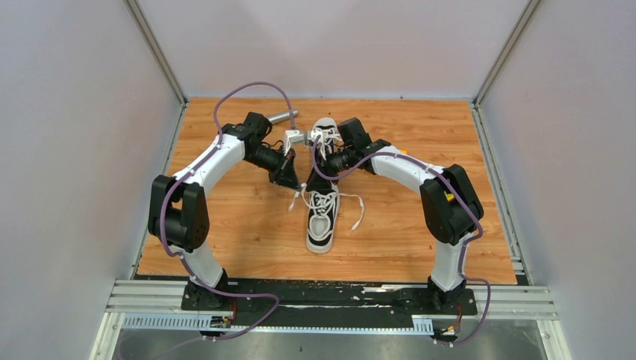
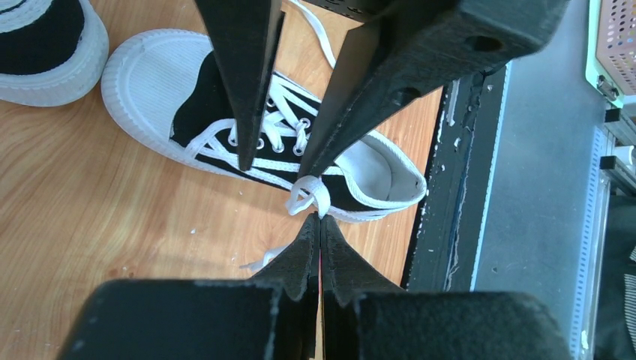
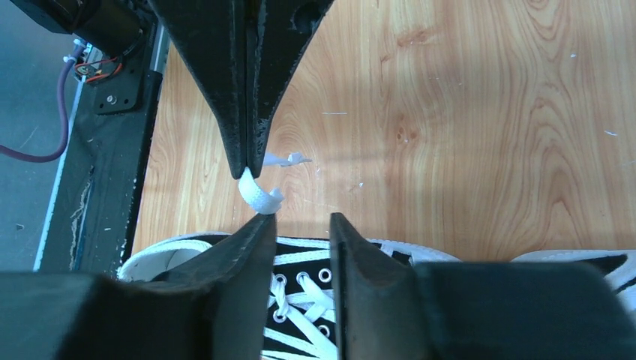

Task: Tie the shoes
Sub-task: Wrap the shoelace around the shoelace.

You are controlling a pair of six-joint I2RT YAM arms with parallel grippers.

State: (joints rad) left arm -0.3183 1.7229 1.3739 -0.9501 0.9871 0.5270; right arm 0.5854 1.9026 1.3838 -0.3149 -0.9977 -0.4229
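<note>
Two black-and-white sneakers lie toe to heel mid-table: the near shoe (image 1: 322,221) and the far shoe (image 1: 325,133). My left gripper (image 1: 287,176) hangs beside the near shoe, shut on a loop of its white lace (image 2: 304,196). In the left wrist view its tips (image 2: 320,217) pinch the lace just beside the near shoe (image 2: 150,82). My right gripper (image 1: 315,180) faces it, open, one finger touching the lace (image 3: 259,196). In the right wrist view, its gap (image 3: 298,219) shows the shoe's eyelets (image 3: 300,300). It also shows in the left wrist view (image 2: 276,169).
A loose lace end (image 1: 358,210) trails on the wood right of the near shoe. A silver cylinder (image 1: 279,117) lies at the back left of the far shoe. A black base plate (image 2: 450,187) and metal rails run along the near edge. Grey walls enclose the table.
</note>
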